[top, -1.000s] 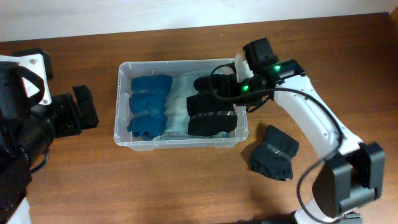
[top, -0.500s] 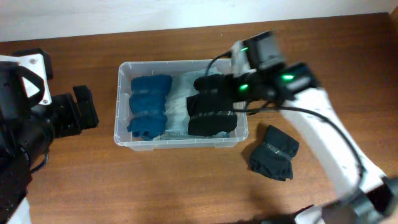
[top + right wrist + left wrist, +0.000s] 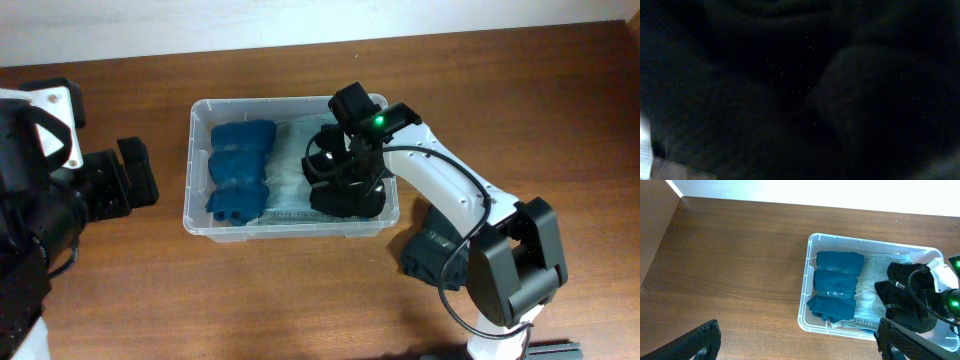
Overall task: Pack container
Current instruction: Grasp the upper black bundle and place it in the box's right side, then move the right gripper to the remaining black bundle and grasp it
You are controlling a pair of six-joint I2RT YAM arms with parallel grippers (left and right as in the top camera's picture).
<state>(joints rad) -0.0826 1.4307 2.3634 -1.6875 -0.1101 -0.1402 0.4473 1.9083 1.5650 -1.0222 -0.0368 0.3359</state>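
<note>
The container [image 3: 196, 165] is a clear plastic bin in the middle of the table. A blue rolled bundle [image 3: 238, 170] lies in its left half, pale fabric [image 3: 288, 165] in the middle and a black bundle [image 3: 345, 195] at the right. My right gripper [image 3: 335, 160] is pressed down into the black bundle, and its jaws are hidden. Only dark fabric [image 3: 790, 100] fills the right wrist view. My left gripper [image 3: 800, 345] hangs open over bare wood left of the container [image 3: 807, 300], holding nothing. In the overhead view the left gripper [image 3: 130, 180] is left of the bin.
A second black bundle [image 3: 438, 255] lies on the table just off the bin's front right corner, under my right arm [image 3: 450, 190]. A white wall [image 3: 300, 20] runs along the table's far edge. Bare wood stretches along the front.
My right arm has swung from the bin's far right rim down and left into the bin, onto the black bundle. The left arm has not moved.
</note>
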